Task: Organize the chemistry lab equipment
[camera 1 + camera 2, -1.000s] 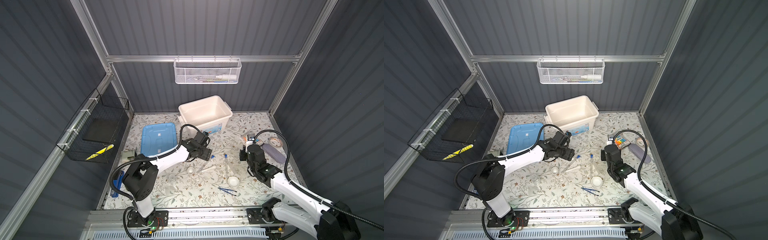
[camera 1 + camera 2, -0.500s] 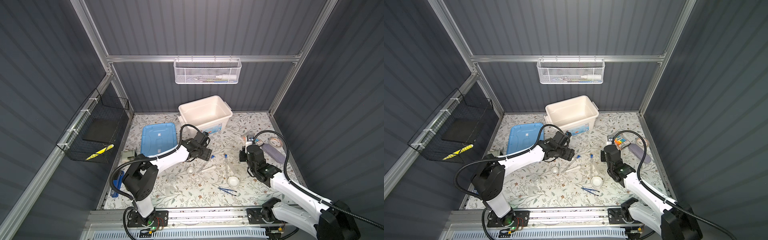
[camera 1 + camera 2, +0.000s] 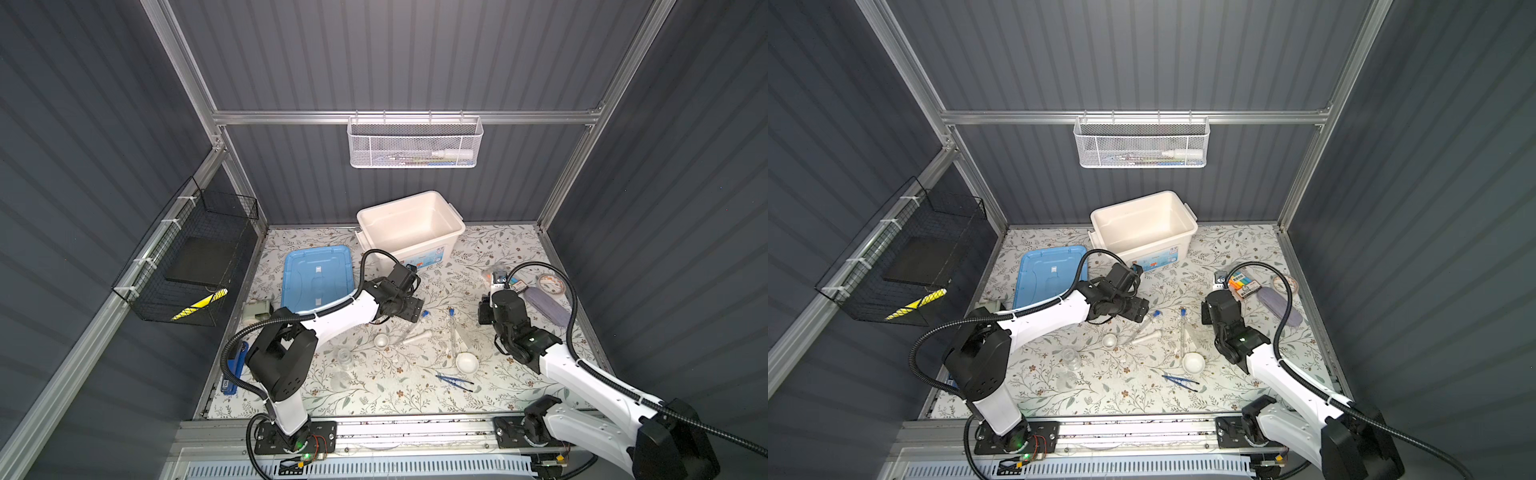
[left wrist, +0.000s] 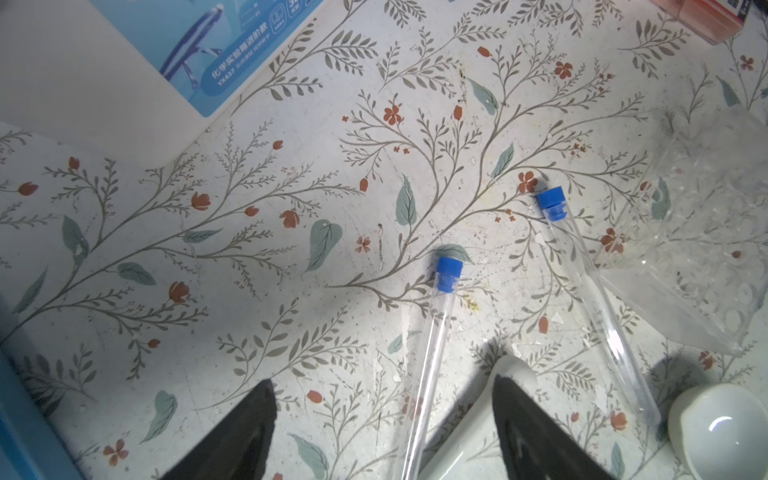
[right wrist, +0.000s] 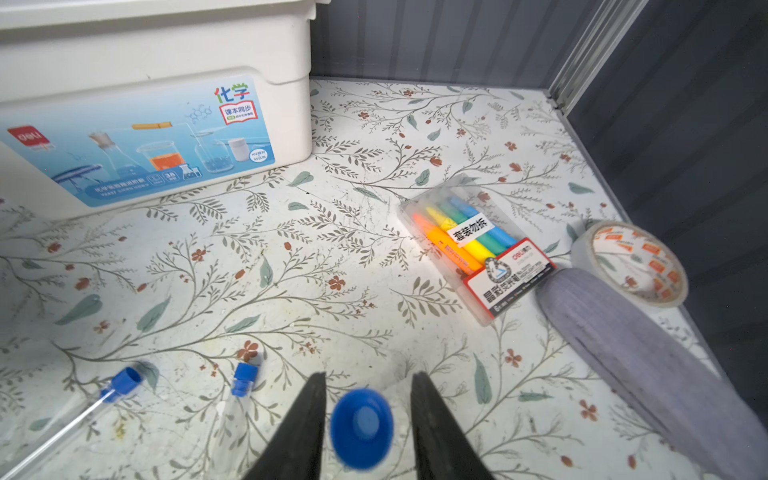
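A clear tube with a blue cap (image 5: pixel 361 428) shows end-on between the fingers of the right claw (image 5: pixel 368 378), low over the flowered table (image 5: pixel 374 270) and near two more blue-capped clear tubes (image 5: pixel 239 390) that lie flat. The jaws stand parted with a gap beside the cap, yet they hold the tube; where they grip it below its cap is hidden. This looks like a hold. To let go well, the claw should spread wider and back off along the tube's own line, so that neither finger drags the cap. The left claw (image 4: pixel 382 382) hangs wide open over one lying tube (image 4: pixel 428 374), with the white pestle (image 4: pixel 478 424) beside it and the crinkled clear plastic beyond the second tube. Bare table lies open toward the white storage box (image 5: pixel 166 62). On the right arm's outer side the pack of coloured markers (image 5: pixel 473 245), a grey pouch (image 5: pixel 631 345) and a tape roll (image 5: pixel 636 262) crowd the wall. Retreating upward therefore seems safest, since the two claws already work close together.
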`<action>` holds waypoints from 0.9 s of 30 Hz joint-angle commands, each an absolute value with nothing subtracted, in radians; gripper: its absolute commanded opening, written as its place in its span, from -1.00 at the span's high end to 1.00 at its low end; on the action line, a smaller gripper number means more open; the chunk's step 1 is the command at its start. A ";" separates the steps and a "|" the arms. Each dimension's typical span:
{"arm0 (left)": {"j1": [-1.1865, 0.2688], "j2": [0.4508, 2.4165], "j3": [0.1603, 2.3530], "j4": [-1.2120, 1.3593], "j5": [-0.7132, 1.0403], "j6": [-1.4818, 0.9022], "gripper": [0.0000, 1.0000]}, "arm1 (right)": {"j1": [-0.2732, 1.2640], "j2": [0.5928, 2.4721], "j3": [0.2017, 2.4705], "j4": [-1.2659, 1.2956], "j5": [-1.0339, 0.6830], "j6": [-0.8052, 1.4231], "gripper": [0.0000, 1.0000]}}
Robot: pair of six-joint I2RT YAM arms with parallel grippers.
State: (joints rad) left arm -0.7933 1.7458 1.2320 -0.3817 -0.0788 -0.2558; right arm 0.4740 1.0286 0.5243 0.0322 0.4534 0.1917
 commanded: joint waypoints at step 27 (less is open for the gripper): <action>-0.798 1.836 1.272 -0.545 0.008 -0.107 -0.36 | 0.466 0.930 0.732 -0.180 0.445 0.283 -0.51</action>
